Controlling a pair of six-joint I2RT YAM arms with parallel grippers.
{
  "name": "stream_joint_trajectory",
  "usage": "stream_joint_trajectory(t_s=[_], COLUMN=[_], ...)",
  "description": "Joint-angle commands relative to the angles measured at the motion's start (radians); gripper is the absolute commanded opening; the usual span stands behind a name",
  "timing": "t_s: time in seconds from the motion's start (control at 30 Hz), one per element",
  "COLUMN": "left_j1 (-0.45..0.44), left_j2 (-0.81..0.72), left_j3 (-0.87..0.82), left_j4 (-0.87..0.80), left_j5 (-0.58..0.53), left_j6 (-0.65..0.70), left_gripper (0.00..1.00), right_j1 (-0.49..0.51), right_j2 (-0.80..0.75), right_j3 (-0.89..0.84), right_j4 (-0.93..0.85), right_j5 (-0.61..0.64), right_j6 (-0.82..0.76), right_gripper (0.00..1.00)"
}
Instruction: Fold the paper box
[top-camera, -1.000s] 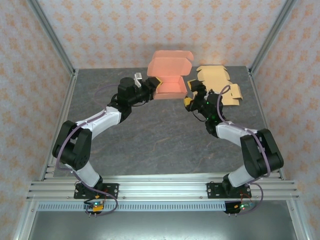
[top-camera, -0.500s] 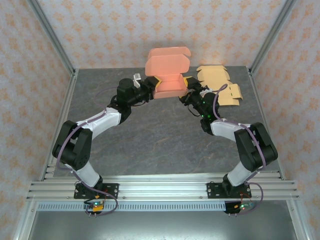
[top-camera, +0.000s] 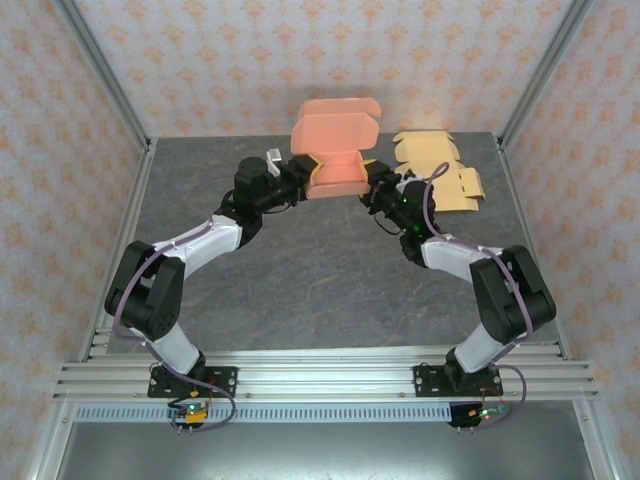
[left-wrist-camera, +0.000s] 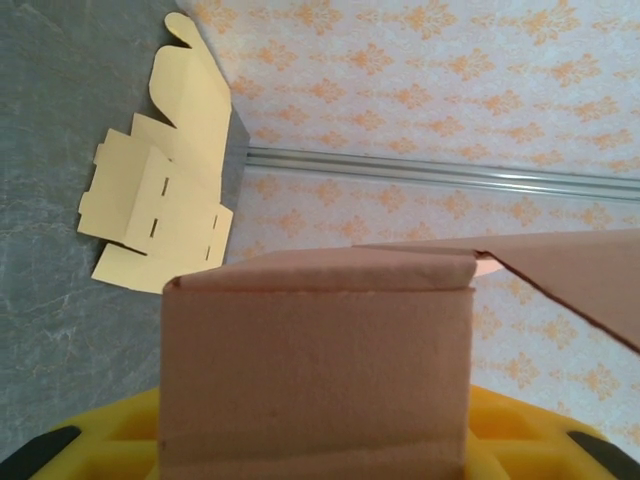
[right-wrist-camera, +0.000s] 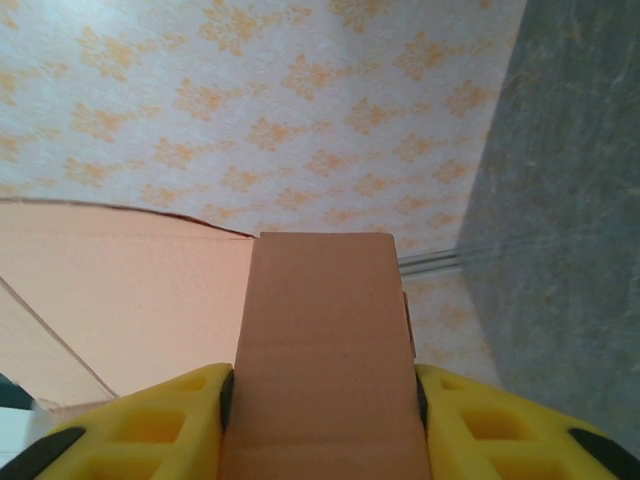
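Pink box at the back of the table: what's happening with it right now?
Both arms are on the pink box at the far side of the table. The left gripper is clamped on its left side and the right gripper on its right side, each with cardboard between the fingers. The lid stands open at the back. A flat tan blank lies to the right, untouched.

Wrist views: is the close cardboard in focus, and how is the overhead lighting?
Top external: even light, soft shadows, no glare, pink box slightly washed. Left wrist: box wall close and soft, tan blank sharper. Right wrist: flap soft between yellow fingers.
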Motion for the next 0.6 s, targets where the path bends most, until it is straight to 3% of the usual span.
stream_joint_trajectory(t_s=[0.0, 0.1, 0.23, 0.4, 0.57], left_j1=[-0.006, -0.007, -0.007, -0.004, -0.003], left_j2=[-0.032, -0.03, -0.031, -0.027, -0.022], left_j3=[-0.001, -0.001, -0.003, -0.003, -0.002], left_j4=[0.013, 0.002, 0.002, 0.003, -0.05], left_j5=[0.016, 0.016, 0.008, -0.002, 0.001], left_j6=[0.044, 0.054, 0.063, 0.087, 0.188], left_gripper=[0.39, 0.39, 0.39, 0.39, 0.4], right_j1=[0.005, 0.006, 0.006, 0.001, -0.038], right_j2=[-0.064, -0.11, -0.137, -0.179, -0.231], right_j3=[0.036, 0.021, -0.004, -0.012, -0.009], right_j4=[-0.255, -0.372, -0.386, -0.394, -0.404], right_j5=[-0.014, 0.037, 0.055, 0.088, 0.01], right_j6=[-0.256, -0.368, -0.387, -0.37, -0.404], right_gripper=[0.35, 0.37, 0.39, 0.55, 0.73])
